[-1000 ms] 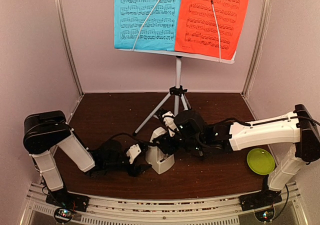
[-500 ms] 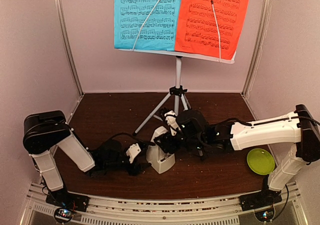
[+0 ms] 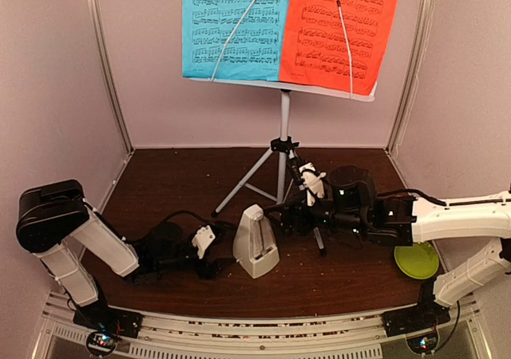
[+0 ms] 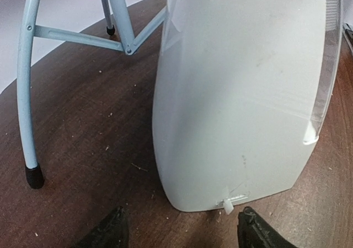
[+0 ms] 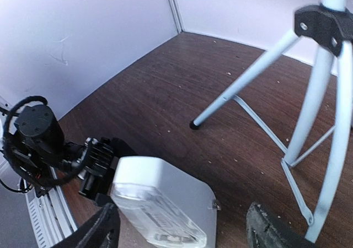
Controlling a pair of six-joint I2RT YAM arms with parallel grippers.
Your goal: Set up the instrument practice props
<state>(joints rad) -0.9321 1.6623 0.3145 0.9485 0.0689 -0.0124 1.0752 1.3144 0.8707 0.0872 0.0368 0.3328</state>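
Metronome [image 3: 255, 251] stands upright on the counter [image 3: 176, 183], just near of the music stand's tripod legs [image 3: 246, 180]. Left tool [image 4: 182, 234] lies released just left of it, gripping nothing; right tool [image 5: 182, 228] hovers released and empty, to its right beside the legs.

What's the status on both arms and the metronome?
Left gripper open, low, facing upright metronome, not gripping it. Right gripper open, empty, near stand legs. Blue sheet and red sheet on stand; nothing in the way.
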